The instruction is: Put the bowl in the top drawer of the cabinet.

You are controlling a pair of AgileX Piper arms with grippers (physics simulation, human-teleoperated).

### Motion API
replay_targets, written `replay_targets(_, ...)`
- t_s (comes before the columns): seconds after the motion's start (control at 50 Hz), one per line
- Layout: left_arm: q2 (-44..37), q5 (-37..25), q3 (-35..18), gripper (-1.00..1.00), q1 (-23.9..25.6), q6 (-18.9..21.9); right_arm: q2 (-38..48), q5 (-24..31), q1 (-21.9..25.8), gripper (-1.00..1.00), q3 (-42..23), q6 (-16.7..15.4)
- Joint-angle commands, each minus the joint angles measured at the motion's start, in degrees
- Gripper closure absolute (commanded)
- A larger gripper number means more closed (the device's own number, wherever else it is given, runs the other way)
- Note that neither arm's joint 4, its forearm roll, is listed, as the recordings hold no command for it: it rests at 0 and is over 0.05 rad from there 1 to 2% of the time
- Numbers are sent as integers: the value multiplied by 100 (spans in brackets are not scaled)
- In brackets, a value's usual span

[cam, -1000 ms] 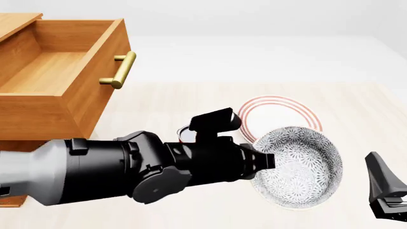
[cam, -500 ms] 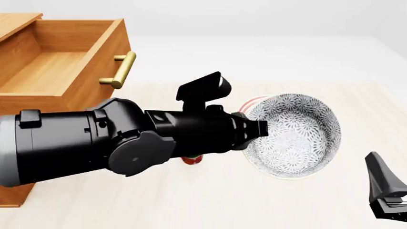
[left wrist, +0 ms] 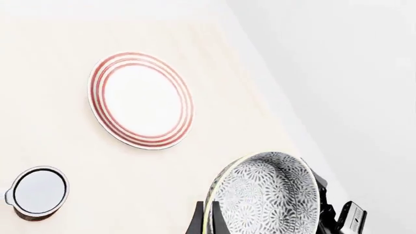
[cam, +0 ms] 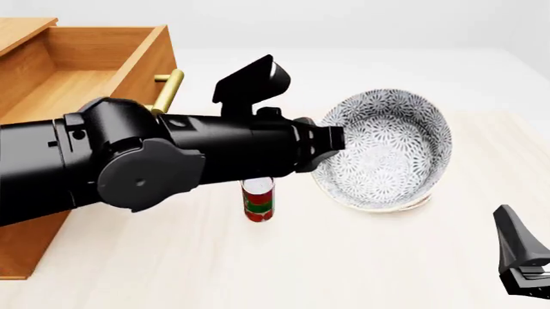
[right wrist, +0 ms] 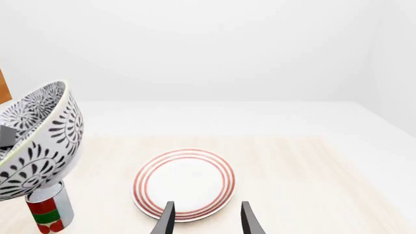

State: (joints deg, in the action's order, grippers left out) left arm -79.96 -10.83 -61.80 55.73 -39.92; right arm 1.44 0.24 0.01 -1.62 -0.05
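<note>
On the pale, lightly grained wooden tabletop (cam: 361, 264), set in a plain white room, a flat white plate with red rings (right wrist: 184, 184) is lying by itself, and a small red, green and white can (cam: 259, 200) is standing upright near the middle. The can's white top with a dark rim (left wrist: 39, 191) is showing in the left wrist view.

At the left side, the light-brown wooden cabinet (cam: 26, 248) is standing with its large top drawer (cam: 64, 77) pulled out, the brass bar handle (cam: 169, 91) facing the table.

The left gripper (cam: 331, 145) is pinching the rim of the deep round white bowl with the dense blue-grey floral pattern (cam: 387, 149), one finger on each side of its wall. The bowl is hanging clear above the table, tilted on edge (its opening turned toward the front camera), well to the right of the drawer.

The right gripper (right wrist: 204, 219) is hovering low at the table's right side, its fingers (right wrist: 167, 218) spread apart and holding nothing.
</note>
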Motion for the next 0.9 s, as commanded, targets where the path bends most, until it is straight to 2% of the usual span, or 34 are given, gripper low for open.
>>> replay_targets(0.02,215,-160,-149,100,-95,161,0,0,-1,-100,0,0)
replay_targets(0.72,663,-627,-420,100,-504,393,-1,0,-2,-100,0,0)
replay_targets(0.9,819,-851,-646,100,-658,482,0,0,0,-100,0,1)
